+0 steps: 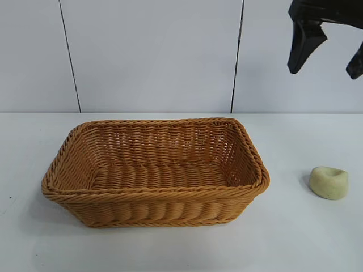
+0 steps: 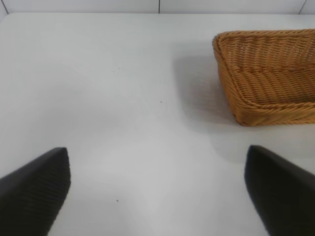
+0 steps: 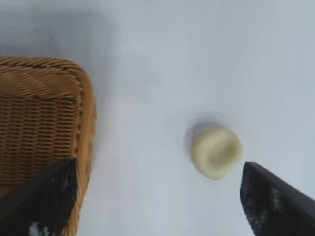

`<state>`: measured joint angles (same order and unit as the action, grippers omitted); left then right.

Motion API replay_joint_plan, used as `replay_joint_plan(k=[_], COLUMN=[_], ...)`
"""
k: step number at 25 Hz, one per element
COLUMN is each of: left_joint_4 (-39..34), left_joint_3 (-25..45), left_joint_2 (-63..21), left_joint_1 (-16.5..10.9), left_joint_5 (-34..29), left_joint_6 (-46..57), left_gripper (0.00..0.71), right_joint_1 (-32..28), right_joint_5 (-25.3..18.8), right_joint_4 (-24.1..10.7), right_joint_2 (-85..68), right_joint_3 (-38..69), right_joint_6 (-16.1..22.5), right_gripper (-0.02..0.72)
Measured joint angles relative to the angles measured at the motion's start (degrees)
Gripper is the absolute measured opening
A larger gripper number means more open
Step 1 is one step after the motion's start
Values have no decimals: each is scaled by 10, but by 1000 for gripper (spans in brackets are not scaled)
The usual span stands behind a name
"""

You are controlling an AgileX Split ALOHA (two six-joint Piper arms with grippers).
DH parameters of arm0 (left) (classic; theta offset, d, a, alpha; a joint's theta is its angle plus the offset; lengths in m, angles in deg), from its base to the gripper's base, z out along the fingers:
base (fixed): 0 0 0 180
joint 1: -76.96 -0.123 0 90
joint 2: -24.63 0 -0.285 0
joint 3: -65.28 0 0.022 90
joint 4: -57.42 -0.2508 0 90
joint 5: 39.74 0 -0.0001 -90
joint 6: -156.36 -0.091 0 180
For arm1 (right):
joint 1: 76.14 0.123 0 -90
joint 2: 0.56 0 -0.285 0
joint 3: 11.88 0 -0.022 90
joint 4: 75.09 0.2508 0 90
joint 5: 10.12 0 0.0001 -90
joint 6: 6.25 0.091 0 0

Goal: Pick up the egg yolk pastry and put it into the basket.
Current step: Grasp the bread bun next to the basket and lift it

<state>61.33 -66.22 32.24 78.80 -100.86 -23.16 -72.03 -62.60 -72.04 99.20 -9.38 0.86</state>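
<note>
The egg yolk pastry [image 1: 329, 182] sits on the white counter [image 1: 295, 238], near the basket's [image 1: 153, 195] right end but apart from it. The basket holds nothing. The right pincer [image 1: 326, 54] hangs high above the pastry, fingers spread wide with nothing between them. The left pincer [image 2: 157, 191] hovers over bare counter off the basket's left end, also spread wide and holding nothing.
</note>
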Motion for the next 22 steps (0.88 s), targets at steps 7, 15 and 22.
replay_joint_plan(k=[7,15,22], left_joint_4=[1,1,1], left_joint_3=[0,0,0], left_joint_2=[-1,-2,-2], left_joint_1=[0,0,0], left_joint_5=[-1,0,0], left_joint_6=[-1,-1,-1], left_gripper=[692,692,692], right_joint_1=[0,-1,-1], right_joint_5=[-2,-3,21], right_joint_4=[1,-24,-31], right_joint_2=[78,202,273], right_joint_3=[-1,-2,-2], right_joint_6=[-2,-2,3], right_gripper=[645,645,645])
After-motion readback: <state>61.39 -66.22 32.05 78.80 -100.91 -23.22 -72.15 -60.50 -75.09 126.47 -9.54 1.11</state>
